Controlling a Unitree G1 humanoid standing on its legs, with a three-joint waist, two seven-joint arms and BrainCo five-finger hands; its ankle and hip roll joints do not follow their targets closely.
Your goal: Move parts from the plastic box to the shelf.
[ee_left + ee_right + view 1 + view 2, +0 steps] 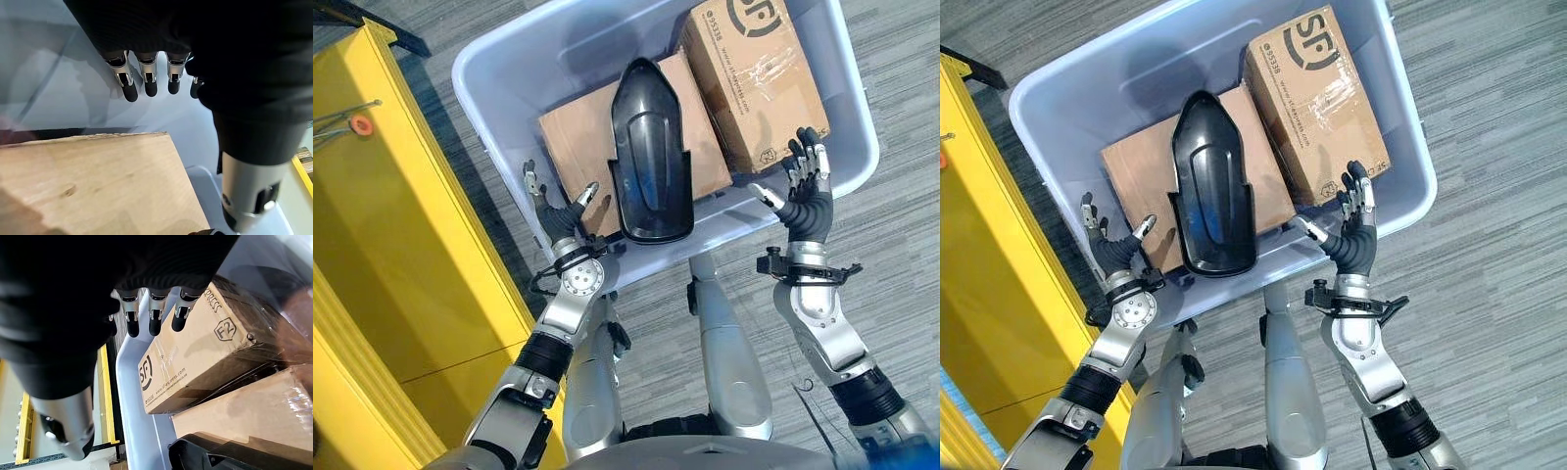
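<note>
We see the plastic box (509, 69), pale blue-grey and translucent, sitting on the grey floor (901, 294) in front of the robot. Inside it we note three items: a flat brown cardboard box (578, 137) lying toward the robot's left half, a printed cardboard box (754, 78) just beside it on the right, and a black moulded part (651, 147) resting on top of the flat cardboard box, its narrow end pointing away from the robot and its wide end at the box's near wall.

The left hand (553, 211) is at the near-left rim of the plastic box, beside the near corner of the flat cardboard box. Its fingers (129, 88) are straight and spread with the thumb apart; we see nothing held in it. We cannot tell whether it touches the rim.

The right hand (803, 191) is at the near-right rim, just beside the printed cardboard box. Its fingers (154, 323) are likewise extended and relaxed, thumb out to the side, holding nothing. The two hands are on either side of the black moulded part, both apart from it.

On the robot's left we note the yellow shelf (401, 255), standing just beside the plastic box; a small orange ring (360, 124) lies on it.
</note>
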